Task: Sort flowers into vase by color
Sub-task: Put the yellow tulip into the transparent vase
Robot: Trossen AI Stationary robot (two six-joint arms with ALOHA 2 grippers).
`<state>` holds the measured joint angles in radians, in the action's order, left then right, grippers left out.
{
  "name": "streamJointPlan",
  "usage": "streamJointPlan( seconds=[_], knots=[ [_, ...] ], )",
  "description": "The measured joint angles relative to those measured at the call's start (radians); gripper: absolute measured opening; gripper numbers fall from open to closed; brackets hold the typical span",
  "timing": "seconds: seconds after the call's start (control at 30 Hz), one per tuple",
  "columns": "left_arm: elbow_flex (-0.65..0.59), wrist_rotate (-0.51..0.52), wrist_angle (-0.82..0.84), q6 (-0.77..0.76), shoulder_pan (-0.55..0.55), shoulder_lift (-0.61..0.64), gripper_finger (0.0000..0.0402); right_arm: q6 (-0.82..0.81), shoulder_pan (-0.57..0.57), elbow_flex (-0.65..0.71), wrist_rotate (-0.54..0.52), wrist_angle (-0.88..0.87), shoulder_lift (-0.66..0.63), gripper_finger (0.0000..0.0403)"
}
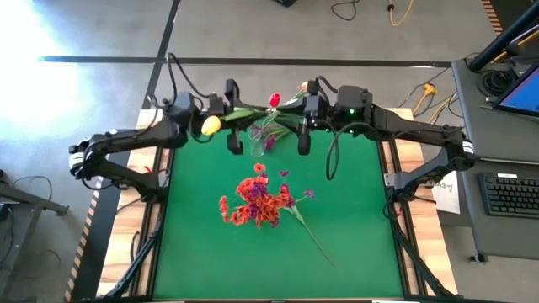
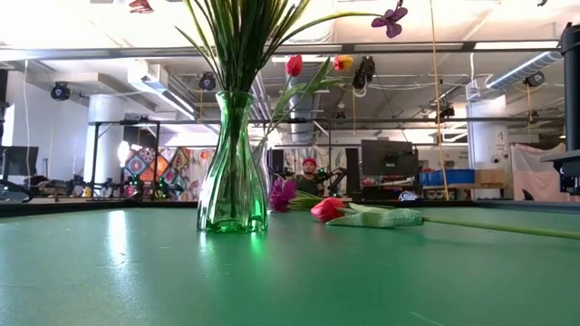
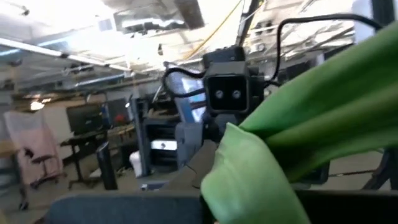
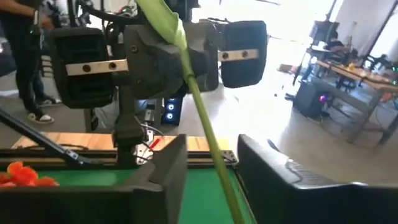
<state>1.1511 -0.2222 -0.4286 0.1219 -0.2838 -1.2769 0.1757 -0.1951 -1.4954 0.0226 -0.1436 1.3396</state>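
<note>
My two grippers face each other high above the table's far edge. A yellow tulip (image 1: 210,124) hangs in the air between them. Its head is beside my left arm, and its green stem (image 1: 244,111) runs to my right gripper (image 1: 301,105). My right gripper (image 4: 212,149) has the stem between its fingers. My left gripper (image 1: 234,108) is shut, and the tulip's leaf (image 3: 311,112) passes close by it. Below them stands a small clear vase (image 1: 259,133) with a purple spray (image 2: 283,193). A red tulip (image 2: 294,65) and an orange-yellow tulip (image 2: 343,62) rise beside it. My right gripper has the tulip's stem (image 4: 214,168) between its two fingers, near the stem's cut end. The stem lies along the fingers and runs about level toward my left gripper. The flower is clear of the table. The touching spot itself does not show. I cannot tell whether my left gripper touches the leaf.
A glass vase (image 2: 231,172) stands mid-table, packed with orange-red and purple sprays (image 1: 257,198). A pink-red tulip (image 2: 328,208) lies on the green mat beside it, its stem (image 1: 316,240) pointing toward the near right. A desk with a keyboard (image 1: 512,194) stands to the right.
</note>
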Motion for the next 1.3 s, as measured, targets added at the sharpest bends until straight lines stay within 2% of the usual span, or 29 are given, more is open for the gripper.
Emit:
streamJointPlan(
  seconds=[0.1,0.23,0.4,0.53,0.7,0.77,0.93,1.07,1.23,1.3],
  knots=[
    [0.029,0.0,0.124,0.0,-0.042,0.033,0.0001,-0.02,-0.018,-0.001,-0.012,0.0,-0.001,0.0179],
    [0.163,0.0,0.44,0.021,-0.106,0.063,0.0001,-0.004,-0.037,-0.001,-0.095,-0.011,-0.001,0.0217],
    [0.356,0.008,0.833,0.077,-0.207,0.06,0.0,0.019,-0.061,-0.001,-0.129,-0.051,-0.002,0.0244],
    [0.443,0.007,1.039,0.086,-0.288,0.049,0.0,0.018,-0.08,-0.001,-0.129,-0.057,-0.003,0.0255],
    [0.427,-0.011,1.134,0.096,-0.342,0.045,0.0,0.018,-0.091,-0.001,-0.131,-0.056,-0.004,0.0258],
    [0.406,-0.074,1.155,0.12,-0.364,0.042,0.0,0.025,-0.092,-0.001,-0.131,-0.062,-0.004,0.0256],
    [0.328,-0.306,1.148,0.145,-0.457,0.042,0.0,0.024,-0.094,-0.001,-0.13,-0.062,-0.004,0.0255],
    [0.272,-0.349,1.119,0.194,-0.505,0.034,0.0,0.017,-0.094,-0.001,-0.13,-0.068,-0.004,0.0259],
    [0.222,-0.51,1.114,0.336,-0.544,0.012,0.0,-0.005,-0.094,-0.001,-0.13,-0.069,-0.003,0.026],
    [0.213,-0.51,1.111,0.354,-0.562,0.011,0.0,-0.021,-0.094,-0.001,-0.131,-0.069,-0.003,0.026]
  ],
)
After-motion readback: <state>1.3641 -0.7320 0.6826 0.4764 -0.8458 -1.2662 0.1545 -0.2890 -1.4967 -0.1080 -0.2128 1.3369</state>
